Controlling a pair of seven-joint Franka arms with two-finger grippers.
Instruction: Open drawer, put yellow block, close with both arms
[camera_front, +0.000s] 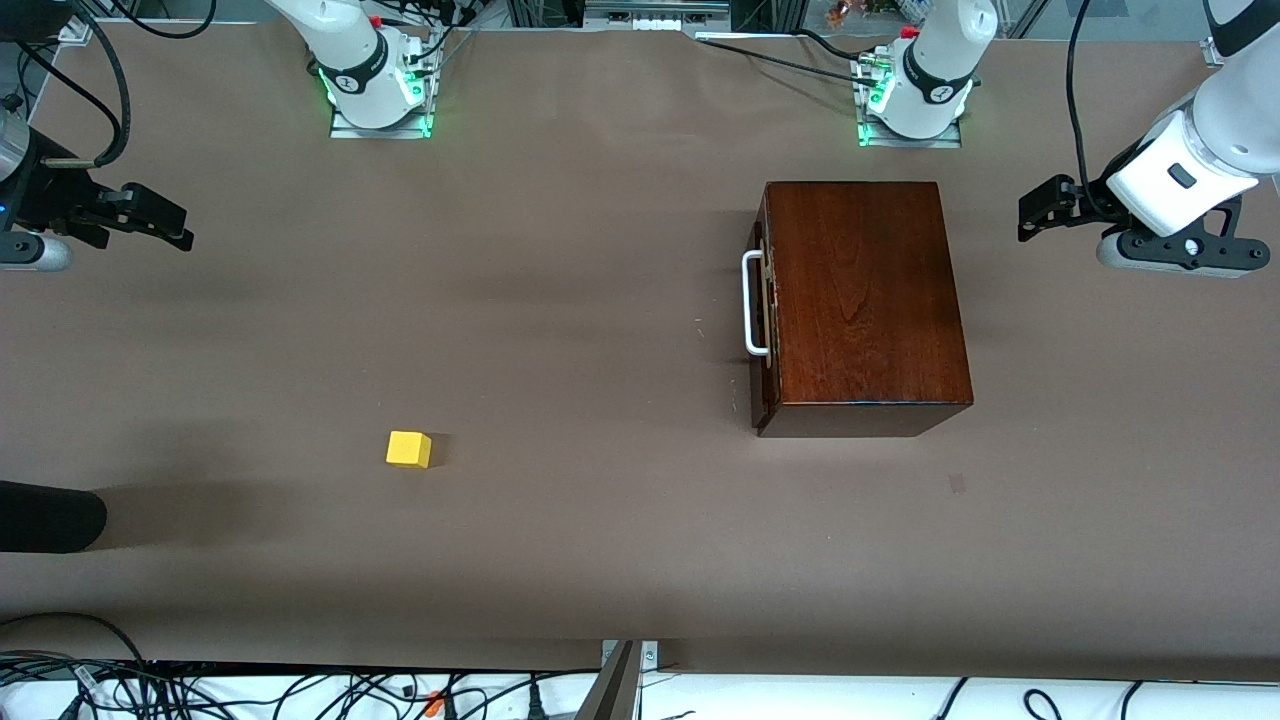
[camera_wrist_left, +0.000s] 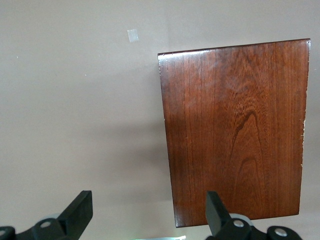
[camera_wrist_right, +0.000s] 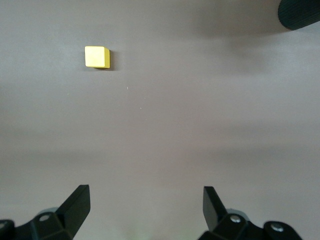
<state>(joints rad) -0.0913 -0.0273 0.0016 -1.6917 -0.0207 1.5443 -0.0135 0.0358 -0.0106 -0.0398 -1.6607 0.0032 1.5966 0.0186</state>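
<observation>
A glossy dark mahogany box (camera_front: 865, 300) (camera_wrist_left: 235, 130) stands on the table near the left arm's base. Its drawer (camera_front: 765, 315) is shut, with the white U-shaped handle (camera_front: 752, 303) facing the right arm's end. The yellow block (camera_front: 409, 449) (camera_wrist_right: 97, 56) lies on the bare table, nearer the front camera and toward the right arm's end. My left gripper (camera_front: 1030, 215) (camera_wrist_left: 147, 207) hangs open and empty beside the box, at the left arm's end of the table. My right gripper (camera_front: 172, 226) (camera_wrist_right: 146, 202) hangs open and empty over the table at the right arm's end.
Brown paper covers the table (camera_front: 600, 520). A black rounded object (camera_front: 45, 515) (camera_wrist_right: 300, 12) juts in at the right arm's end, near the block. A small pale patch (camera_front: 957, 483) (camera_wrist_left: 133, 35) marks the table near the box. Cables run along the front edge.
</observation>
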